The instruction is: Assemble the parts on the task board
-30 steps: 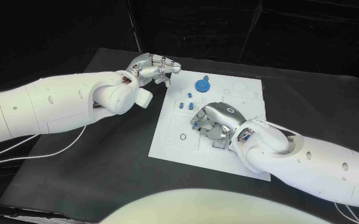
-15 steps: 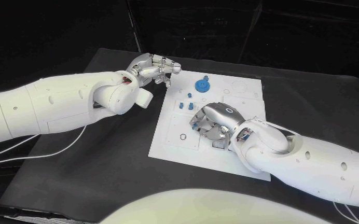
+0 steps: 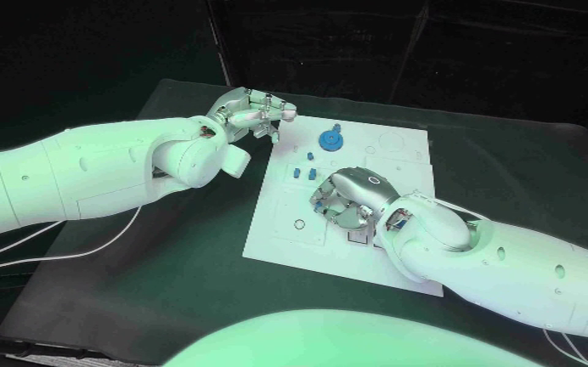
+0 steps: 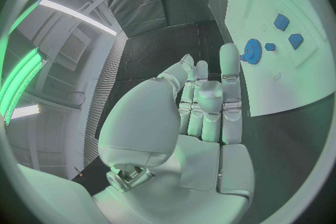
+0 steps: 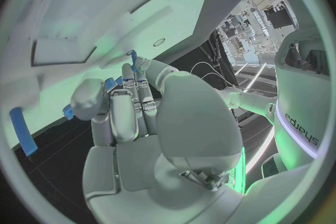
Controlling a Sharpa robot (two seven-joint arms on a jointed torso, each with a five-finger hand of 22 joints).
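So we're looking down at the task board, sitting in the middle of the black table. Our right hand is held over the middle of the board, knuckles up and fingers curled down clear of the surface. A bit of blue peeks out at its fingertips in the head view, and from the right wrist we can see a thin blue part standing up right at the fingertips — but whether the hand actually has hold of it or is just next to it, we can't tell.

Our left hand hangs just off the board's far left corner, above the table rather than the plate. From the left wrist its fingers lie side by side, one bent in and the others straighter, with the thumb folded across in front of them, and nothing is in it.

On the board itself, the blue gear lies flat near the far edge, just beside the left hand but not touching it. A few small blue pieces sit between the gear and the right hand. From the left wrist the same gear shows up with three small blue blocks near it — all loose on the white plate.
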